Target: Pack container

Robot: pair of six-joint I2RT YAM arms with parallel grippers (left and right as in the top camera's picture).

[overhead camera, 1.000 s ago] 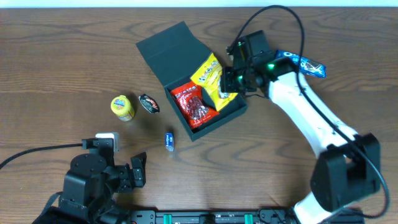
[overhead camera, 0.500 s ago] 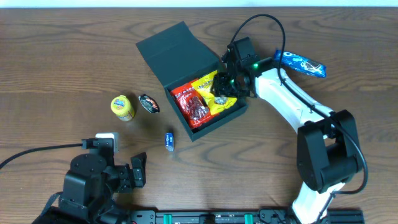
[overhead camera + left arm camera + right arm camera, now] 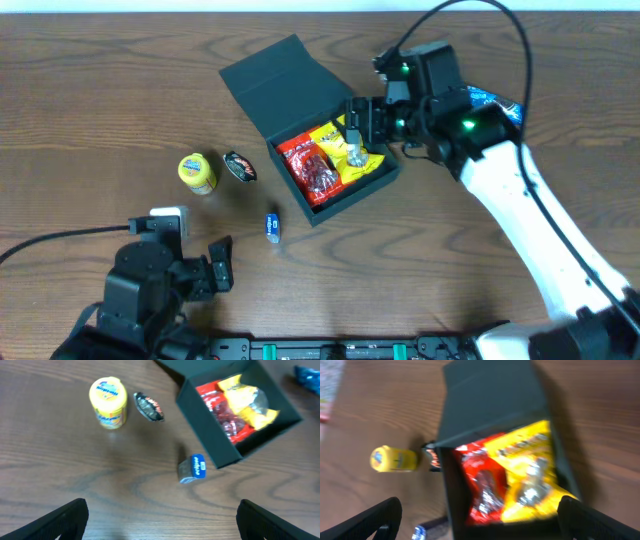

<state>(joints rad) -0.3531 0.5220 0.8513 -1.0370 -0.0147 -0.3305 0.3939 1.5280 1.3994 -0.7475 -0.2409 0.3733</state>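
Observation:
The container [image 3: 356, 196], a dark teal box with its flap lid open toward the back left, stands mid-table. Inside lie a red packet [image 3: 312, 168] and a yellow packet [image 3: 354, 152] side by side. My right gripper [image 3: 366, 124] hovers over the box's far right edge, open, with nothing between its fingers. The right wrist view looks down on the lid [image 3: 490, 400], red packet [image 3: 482, 485] and yellow packet [image 3: 530, 467], with that gripper [image 3: 480, 520] spread wide. My left gripper [image 3: 195, 245] stands open near the front left, and in its own view it [image 3: 160, 520] is empty.
Left of the box lie a yellow jar [image 3: 197, 172] and a small dark packet [image 3: 240, 166]. A small blue packet [image 3: 272, 226] sits in front of the box. A blue wrapper [image 3: 497, 104] lies at the right, partly behind my right arm.
My right gripper opened and let go of the yellow packet, which now lies in the box. The right arm then lifted. The left arm barely moved.

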